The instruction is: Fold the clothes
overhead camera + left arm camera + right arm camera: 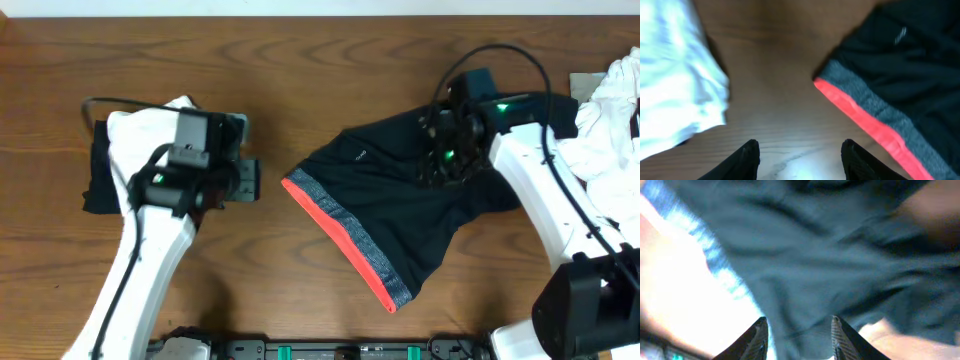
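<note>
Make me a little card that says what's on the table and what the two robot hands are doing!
middle: black trousers, grey-and-red waistband, crumpled, not folded
left side: white garment lying on a black garment
right edge: white pile
left gripper: open, empty, above bare table
right gripper: open, right over the trousers

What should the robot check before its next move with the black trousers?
1. The left end effector is open and empty: ok.
2. The right end effector is open above the trousers: ok.
3. The trousers lie flat: not ok, rumpled under the right end effector.
4. The waistband is in plain sight: ok.
5. The white clothes are clear of the trousers: cannot tell, the right arm hides that spot.
</note>
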Controlling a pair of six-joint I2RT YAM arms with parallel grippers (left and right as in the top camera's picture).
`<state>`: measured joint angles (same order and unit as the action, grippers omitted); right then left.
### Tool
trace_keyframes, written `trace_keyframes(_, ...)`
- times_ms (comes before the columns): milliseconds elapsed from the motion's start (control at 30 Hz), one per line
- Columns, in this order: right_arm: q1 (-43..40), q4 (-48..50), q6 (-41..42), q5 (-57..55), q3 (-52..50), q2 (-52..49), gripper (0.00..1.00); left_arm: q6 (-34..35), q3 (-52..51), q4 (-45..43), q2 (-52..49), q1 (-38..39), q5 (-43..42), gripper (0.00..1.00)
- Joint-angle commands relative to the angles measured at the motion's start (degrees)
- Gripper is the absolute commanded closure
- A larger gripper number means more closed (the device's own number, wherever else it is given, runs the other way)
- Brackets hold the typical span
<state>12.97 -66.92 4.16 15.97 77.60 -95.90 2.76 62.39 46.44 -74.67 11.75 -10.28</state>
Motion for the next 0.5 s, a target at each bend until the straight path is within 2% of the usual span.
trace_keyframes(0,2.7,-1.4,-3.1,4.8,-1.3,0.1,0.61,-5.8,0.7,-0.6,-5.9,0.2,-6.3,0.45)
trace_keyframes(200,3.7,-1.4,1.5,1.5,-2.0,0.1,0.62,-8.3,0.7,-7.3,-16.7,0.2,-9.3,0.44)
trace_keyframes(467,3.7,-1.4,1.6,0.7,-2.0,0.1,0.61,-9.4,0.7,-16.0,-25.9,2.9,-10.3,0.35)
